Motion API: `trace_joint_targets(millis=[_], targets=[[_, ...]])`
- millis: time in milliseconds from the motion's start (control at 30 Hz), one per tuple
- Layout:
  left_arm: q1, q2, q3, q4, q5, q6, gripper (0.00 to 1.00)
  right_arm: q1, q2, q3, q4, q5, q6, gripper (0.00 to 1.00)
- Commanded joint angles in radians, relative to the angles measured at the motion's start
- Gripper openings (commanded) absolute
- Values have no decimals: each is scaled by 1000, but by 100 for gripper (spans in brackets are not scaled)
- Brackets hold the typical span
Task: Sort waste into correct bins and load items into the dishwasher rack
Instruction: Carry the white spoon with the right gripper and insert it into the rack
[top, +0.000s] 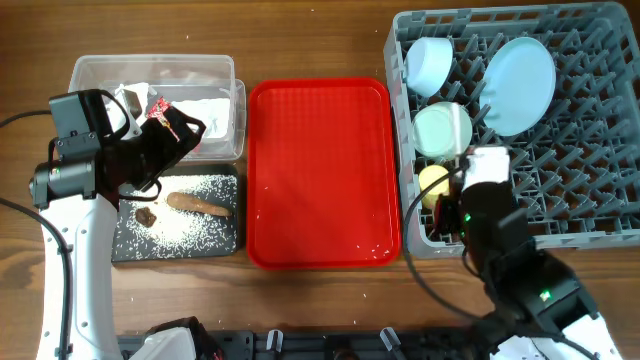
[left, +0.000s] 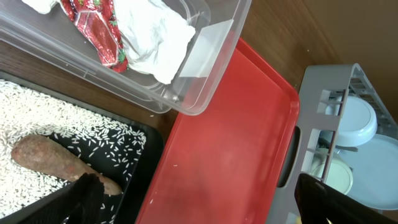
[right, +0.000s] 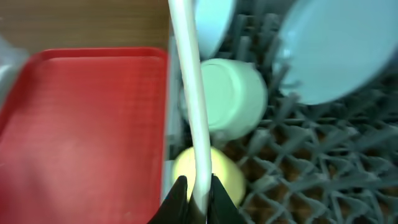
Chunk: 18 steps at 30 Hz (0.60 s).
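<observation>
My right gripper (right: 194, 193) is shut on the handle of the white plastic spoon (right: 189, 93). It holds the spoon above the yellow cup (right: 221, 177) at the left edge of the dishwasher rack (top: 580, 205). In the rack sit two light-blue bowls (top: 430, 62) (top: 443, 128) and the plate (top: 520, 85). My left gripper (top: 180, 135) hangs open over the near edge of the clear tub (top: 90, 70), with nothing between its fingers (left: 81, 199). The tub holds the tissue (left: 152, 34) and red wrapper (left: 99, 28). The black tray (top: 122, 250) carries the brown sweet potato and rice crumbs (left: 43, 112).
The red serving tray (top: 320, 170) lies between the bins and the rack. The right arm's body (top: 520, 270) reaches in from the front right, and the left arm (top: 70, 190) stands along the table's left side.
</observation>
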Motion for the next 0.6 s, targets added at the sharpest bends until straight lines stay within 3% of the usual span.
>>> trace_joint_targets(millis=[0, 133, 200, 433, 567], targets=[[6, 3, -4, 3, -2, -5, 100, -142, 58, 17, 14, -66, -85, 4], [6, 3, -4, 3, -2, -5, 100, -291, 177, 17, 95, -130, -136, 4], [6, 3, -4, 2, -2, -5, 100, -371, 282, 17, 171, -191, -235, 4], [6, 3, -4, 3, -2, -5, 100, -481, 552, 17, 375, -221, -314, 4], [6, 3, -4, 2, -2, -5, 100, -497, 599, 17, 427, -225, -335, 5]])
